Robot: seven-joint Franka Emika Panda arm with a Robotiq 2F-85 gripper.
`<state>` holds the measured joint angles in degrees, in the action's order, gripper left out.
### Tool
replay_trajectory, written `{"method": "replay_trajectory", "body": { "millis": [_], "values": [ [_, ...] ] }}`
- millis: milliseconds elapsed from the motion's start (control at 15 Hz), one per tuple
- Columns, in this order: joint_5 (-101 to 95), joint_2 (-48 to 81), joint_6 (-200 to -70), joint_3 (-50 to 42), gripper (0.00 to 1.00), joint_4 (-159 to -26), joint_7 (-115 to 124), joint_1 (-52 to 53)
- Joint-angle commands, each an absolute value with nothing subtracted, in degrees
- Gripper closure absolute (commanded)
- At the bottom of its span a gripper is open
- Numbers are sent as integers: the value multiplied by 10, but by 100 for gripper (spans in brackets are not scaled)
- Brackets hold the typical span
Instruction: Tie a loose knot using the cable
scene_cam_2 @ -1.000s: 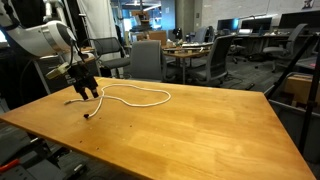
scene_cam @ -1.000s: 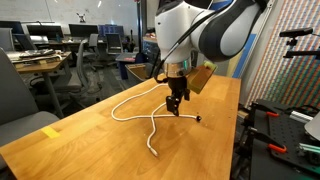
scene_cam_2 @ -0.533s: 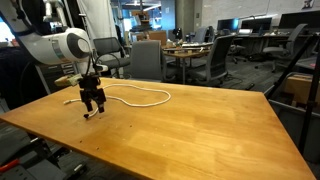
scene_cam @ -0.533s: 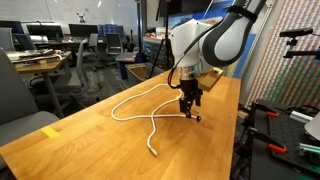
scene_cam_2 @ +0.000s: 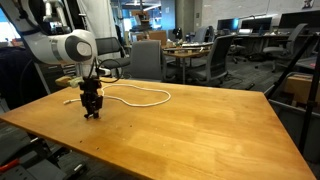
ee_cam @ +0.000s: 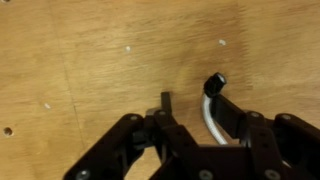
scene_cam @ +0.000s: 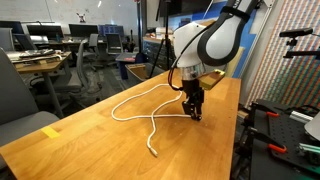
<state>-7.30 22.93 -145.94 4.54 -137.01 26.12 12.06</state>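
- Grasping stage, near an edge of the desk [scene_cam: 90,140]; gripper [ee_cam: 195,105] spread, straddling the dark plug [ee_cam: 215,82] of the cable [ee_cam: 210,122]
- Next, probably: pinch the plug; carry it across the slack

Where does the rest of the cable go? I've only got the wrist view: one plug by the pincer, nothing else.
Observer: From the pincer the cable swings out into a wide loop lying flat on the table.
Operator: And the far end?
Observer: The other end lies free on the wood in an exterior view, toward the near edge and well apart from the pincer.
Operator: Anything standing nearby?
Observer: An office chair stands just beyond the far edge of the table, to one side of the pincer and not touching it.
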Motion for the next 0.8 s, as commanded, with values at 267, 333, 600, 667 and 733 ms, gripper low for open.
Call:
{"method": "replay_trajectory", "body": {
  "millis": [267, 333, 600, 667, 733],
  "values": [
    [9, 234, -1445, 54, 100, -1363, 197, 109],
    [9, 225, -1444, 49, 100, -1366, 201, 111],
    [-13, 138, -1499, 17, 99, -1411, 225, 113],
    [-9, 106, -1510, 12, 99, -1425, 221, 106],
    [-7, 77, -1521, 8, 99, -1439, 216, 100]
  ]
}}
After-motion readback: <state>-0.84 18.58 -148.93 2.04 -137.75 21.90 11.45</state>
